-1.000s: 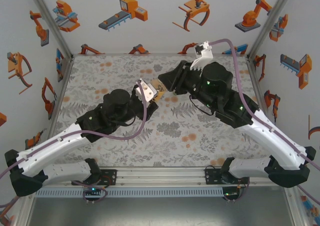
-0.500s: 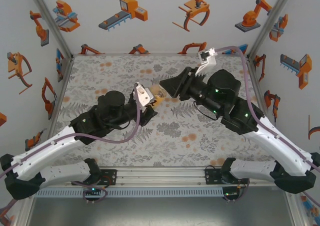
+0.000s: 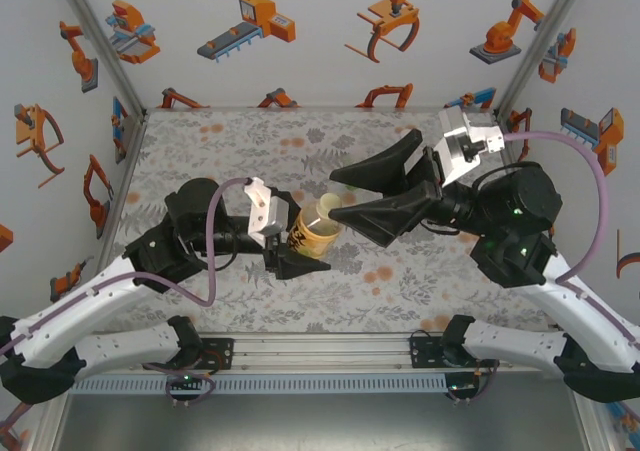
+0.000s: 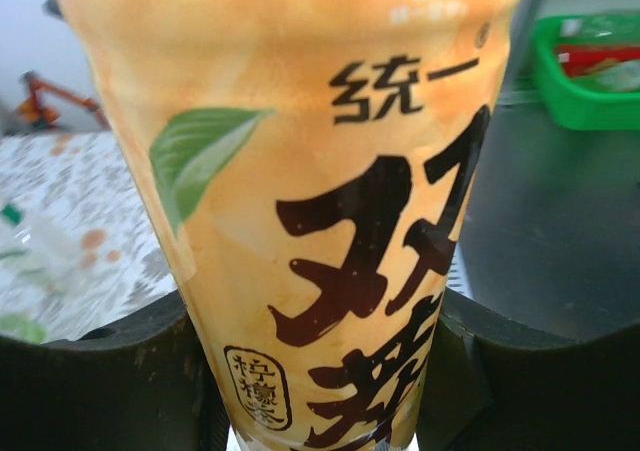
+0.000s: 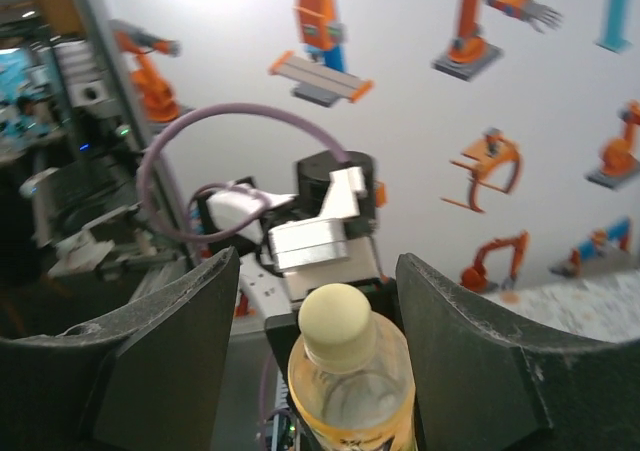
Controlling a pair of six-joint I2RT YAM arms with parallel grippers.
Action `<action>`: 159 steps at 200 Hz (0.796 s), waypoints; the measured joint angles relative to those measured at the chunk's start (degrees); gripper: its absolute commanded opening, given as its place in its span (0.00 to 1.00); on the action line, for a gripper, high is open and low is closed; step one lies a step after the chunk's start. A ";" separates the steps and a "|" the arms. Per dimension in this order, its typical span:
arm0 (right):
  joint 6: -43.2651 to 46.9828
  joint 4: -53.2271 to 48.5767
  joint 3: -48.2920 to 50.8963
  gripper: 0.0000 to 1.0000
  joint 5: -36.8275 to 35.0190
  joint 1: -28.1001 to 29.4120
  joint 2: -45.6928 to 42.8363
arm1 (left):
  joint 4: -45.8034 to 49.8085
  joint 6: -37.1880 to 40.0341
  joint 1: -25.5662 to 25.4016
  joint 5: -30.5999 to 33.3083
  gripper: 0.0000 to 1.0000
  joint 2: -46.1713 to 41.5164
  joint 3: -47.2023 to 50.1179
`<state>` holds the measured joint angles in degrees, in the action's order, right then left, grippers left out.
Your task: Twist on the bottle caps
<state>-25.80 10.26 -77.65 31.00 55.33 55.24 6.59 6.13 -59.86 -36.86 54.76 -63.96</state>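
The amber bottle [image 3: 316, 229] is up above the middle of the counter [image 3: 200, 151], tipped so its neck leans toward the right arm. The left end effector [image 3: 292, 241] has it pinched around the lower body, a dark finger on either flank. A pale yellowish cap [image 5: 335, 316] sits on the neck; how far it is threaded on, I cannot tell. The right end effector [image 3: 334, 195] is spread wide, its two long black fingers straddling the top of the bottle, and the right wrist view shows clear space between each finger and the cap, so no contact there. The left arm reaches in low from the left with its wrist rolled sideways. The right arm comes across from the right, forearm roughly level, fingers aimed at the bottle's top. The left wrist view gives the label up close, with black Chinese characters and a green leaf, plus a green bin [image 4: 590, 71] blurred at the upper right. The right wrist view looks along the neck instead, with the left arm's wrist and its purple cable [image 5: 200, 131] looming behind the cap.
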 measured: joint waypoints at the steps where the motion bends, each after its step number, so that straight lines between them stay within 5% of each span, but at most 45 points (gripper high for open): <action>1: -0.04 0.33 -0.02 0.59 0.59 0.00 0.09 | 0.00 0.00 0.00 -0.20 0.00 0.04 -0.09; 58: -1.62 6.21 -1.01 0.51 14.60 0.00 6.19 | -1.29 -2.56 0.00 -10.51 0.00 2.93 -3.56; 124: -4.17 10.84 -1.01 0.45 18.10 0.00 6.56 | -1.44 -3.04 0.00 -13.44 0.00 3.54 -3.56; 159: -5.11 12.15 -1.01 0.33 18.27 0.00 6.69 | -1.51 -3.04 -0.11 -14.45 0.00 3.54 -3.56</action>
<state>-30.92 22.41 -78.65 49.28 55.33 61.93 5.08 3.09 -59.96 -51.31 58.30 -67.53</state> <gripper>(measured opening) 0.376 0.546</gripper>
